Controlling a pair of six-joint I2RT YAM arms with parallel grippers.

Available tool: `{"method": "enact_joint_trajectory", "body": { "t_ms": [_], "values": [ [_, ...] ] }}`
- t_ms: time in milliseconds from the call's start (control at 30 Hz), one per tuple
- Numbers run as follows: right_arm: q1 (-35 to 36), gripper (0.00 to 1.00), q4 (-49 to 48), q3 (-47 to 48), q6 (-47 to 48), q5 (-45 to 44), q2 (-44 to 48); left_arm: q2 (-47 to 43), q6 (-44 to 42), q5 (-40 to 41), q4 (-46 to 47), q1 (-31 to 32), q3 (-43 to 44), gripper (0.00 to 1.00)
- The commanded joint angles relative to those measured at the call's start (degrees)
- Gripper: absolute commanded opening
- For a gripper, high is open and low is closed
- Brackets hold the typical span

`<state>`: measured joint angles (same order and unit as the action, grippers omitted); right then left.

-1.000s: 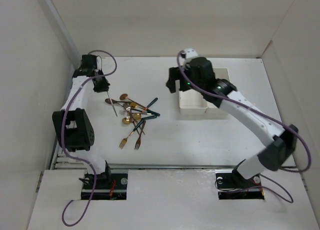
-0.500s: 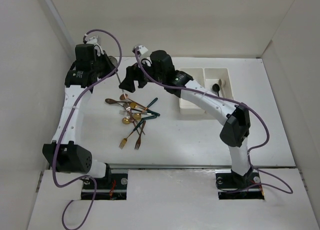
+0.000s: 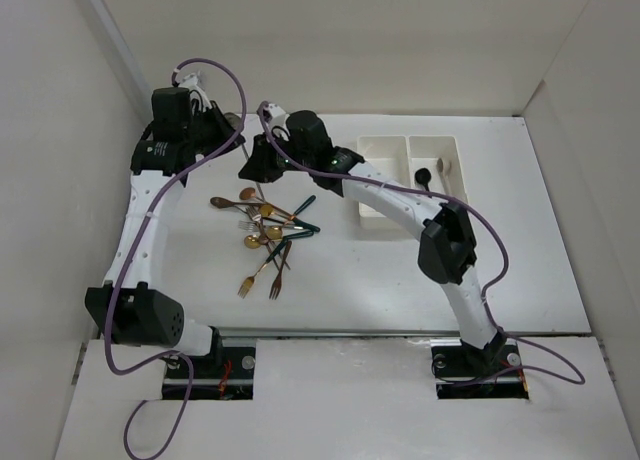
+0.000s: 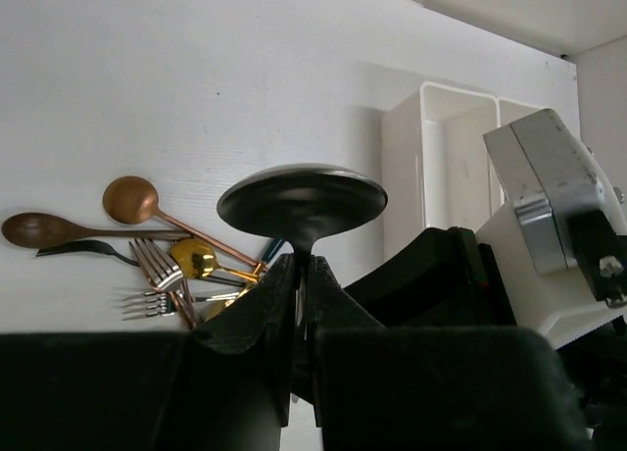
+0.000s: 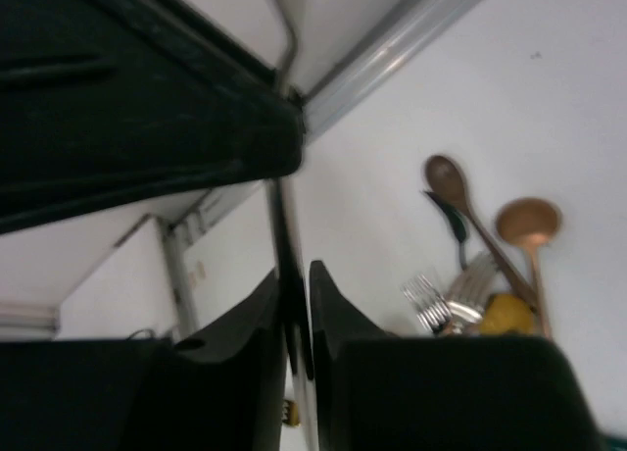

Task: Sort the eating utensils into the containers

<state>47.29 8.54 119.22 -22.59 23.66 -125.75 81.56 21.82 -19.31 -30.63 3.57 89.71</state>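
**A:** Top view. What do we mark first?

**B:** The left hand [image 3: 237, 145], raised beyond the utensil heap [image 3: 266, 230] on the table [image 3: 380, 280], and the right hand [image 3: 256, 165], reached across to it. The two hands are just beside each other. Half a second ago they already stood so, and only the right arm's elbow [image 3: 445, 245] has swung nearer the bins [image 3: 385, 219]. A second ago the right hand hung over those bins and the left hand was low beside the utensil heap.

**A:** And in the bins?

**B:** A dark spoon [image 3: 425, 175] lies in the right compartment.

**A:** Left wrist view.

**B:** We see the left hand [image 4: 299, 265] clamped on the neck of a silver spoon [image 4: 302, 198], bowl outward. The spoon is held above the table, clear of the utensil heap [image 4: 176, 265].

**A:** Right wrist view.

**B:** The right hand [image 5: 294, 275] has its fingers [image 5: 338, 324] drawn close about the silver spoon [image 5: 284, 216], at its handle. A thin bright slit remains at one side, so we cannot tell whether they clamp it.
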Motion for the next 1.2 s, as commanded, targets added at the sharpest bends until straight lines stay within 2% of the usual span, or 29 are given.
{"method": "enact_joint_trajectory", "body": {
  "t_ms": [0,33,167,267,300,333,367,500,533,567,667,767,900,1067,1100,1167],
  "values": [
    [0.1,0.13,-5.7,3.7,-3.1,1.9,0.2,-2.6,1.3,-2.3,2.8,1.0,-0.3,0.00],
    [0.1,0.00,-6.4,3.7,-3.1,1.9,0.2,-2.6,1.3,-2.3,2.8,1.0,-0.8,0.00],
    [0.1,0.00,-8.2,1.0,-4.3,0.8,1.9,-3.2,1.3,-2.8,3.3,1.0,-1.5,0.03],
    [-1.1,0.00,-8.2,-2.8,-4.3,-1.8,5.3,-3.2,-0.2,-3.4,3.3,1.0,-2.0,0.57],
    [-1.8,0.00,-8.2,-4.1,-4.3,-2.6,6.5,-3.2,-1.1,-2.6,3.3,1.0,-2.0,0.86],
    [-3.8,0.00,-8.2,-7.2,-4.3,-4.5,7.9,-3.2,-2.4,-1.9,3.3,1.0,-2.0,0.97],
    [-5.3,0.00,-8.2,-9.2,-4.3,-5.5,9.5,-3.2,-3.3,-1.0,3.3,1.0,-2.0,1.00],
    [-15.5,0.00,-6.0,-21.7,-1.8,-12.1,22.8,-3.2,-9.5,6.5,3.3,1.0,-0.8,1.00],
    [-17.7,0.00,-4.4,-23.9,-0.3,-14.4,25.0,-3.2,-10.8,11.5,3.3,1.0,-0.8,1.00],
    [-21.5,0.00,-2.3,-27.1,1.6,-19.9,26.8,-3.2,-12.2,14.0,3.3,1.0,-1.5,1.00],
    [-25.9,0.00,8.8,-29.2,11.4,-29.9,30.8,-3.2,-16.9,23.5,5.3,1.0,-4.6,1.00],
    [-30.2,0.00,15.0,-32.9,18.8,-34.9,32.2,-3.2,-18.1,30.3,7.7,1.0,-7.3,1.00],
    [-35.2,0.00,15.5,-38.0,21.3,-34.2,32.2,-2.6,-13.7,31.8,6.7,-1.9,-7.3,1.00],
    [-37.7,0.00,12.0,-39.3,20.0,-33.9,29.2,-2.6,-13.7,28.1,7.4,-2.6,-9.7,0.98],
    [-37.7,0.09,11.9,-39.3,19.3,-33.9,27.7,-2.6,-13.7,28.1,7.4,-2.6,-11.2,0.95],
    [-37.7,0.16,12.6,-37.5,19.3,-34.4,25.9,-2.6,-12.9,27.6,7.4,-2.6,-12.3,0.85]
  ]
}}
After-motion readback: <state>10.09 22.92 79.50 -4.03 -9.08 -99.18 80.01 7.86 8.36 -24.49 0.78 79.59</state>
